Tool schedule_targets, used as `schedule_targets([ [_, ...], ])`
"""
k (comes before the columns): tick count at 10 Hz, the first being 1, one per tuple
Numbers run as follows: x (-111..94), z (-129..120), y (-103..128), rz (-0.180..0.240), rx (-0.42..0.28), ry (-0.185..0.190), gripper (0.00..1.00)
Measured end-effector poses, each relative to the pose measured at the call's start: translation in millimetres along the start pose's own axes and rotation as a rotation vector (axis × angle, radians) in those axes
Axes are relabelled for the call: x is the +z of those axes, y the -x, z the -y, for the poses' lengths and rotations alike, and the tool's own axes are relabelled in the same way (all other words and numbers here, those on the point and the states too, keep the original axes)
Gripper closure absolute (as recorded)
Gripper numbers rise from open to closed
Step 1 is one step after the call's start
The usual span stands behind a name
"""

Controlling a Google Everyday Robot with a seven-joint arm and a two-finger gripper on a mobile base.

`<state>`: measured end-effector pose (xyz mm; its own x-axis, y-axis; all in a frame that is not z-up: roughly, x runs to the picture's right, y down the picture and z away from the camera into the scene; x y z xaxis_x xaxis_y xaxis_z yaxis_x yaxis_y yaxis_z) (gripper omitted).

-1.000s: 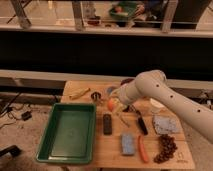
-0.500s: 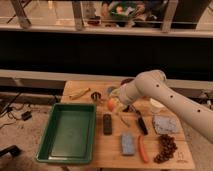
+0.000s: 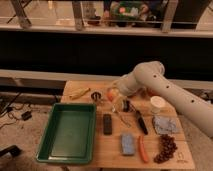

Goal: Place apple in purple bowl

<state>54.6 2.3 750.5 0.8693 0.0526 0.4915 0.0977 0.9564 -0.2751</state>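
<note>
- Over the last second the arm is seen to have moved up and away from the table's front: it is reached in from the right as before, and the gripper (image 3: 117,99) is kept well above the tabletop (image 3: 165,162), just beyond the far right corner of the green tray (image 3: 70,130).
- The jaws are taken as nearly shut. Something is most likely pinched between them.
- The apple (image 3: 110,93) is found right against the gripper, also just past the tray's far right corner. It is lifted off the tabletop.
- The purple bowl cannot be picked out with certainty. A small dark thing (image 3: 96,96) is seen behind the tray's far edge, just beside the apple, but is not the bowl.
- A move on from the grasp is suggested by this motion. The carry to the bowl is judged to have begun, and the placing is left.
</note>
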Motion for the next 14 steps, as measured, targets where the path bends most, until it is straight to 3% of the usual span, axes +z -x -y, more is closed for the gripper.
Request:
schedule_targets([
  [2, -1, 14, -9, -0.012, 0.013, -0.022, 0.92],
  [4, -5, 37, -38, -0.035, 0.061, -0.059, 0.92],
  [8, 4, 62, -82, -0.039, 0.166, -0.104, 0.92],
  [12, 24, 85, -112, -0.046, 0.241, -0.138, 0.92],
  [14, 27, 90, -114, -0.048, 0.246, -0.143, 0.92],
])
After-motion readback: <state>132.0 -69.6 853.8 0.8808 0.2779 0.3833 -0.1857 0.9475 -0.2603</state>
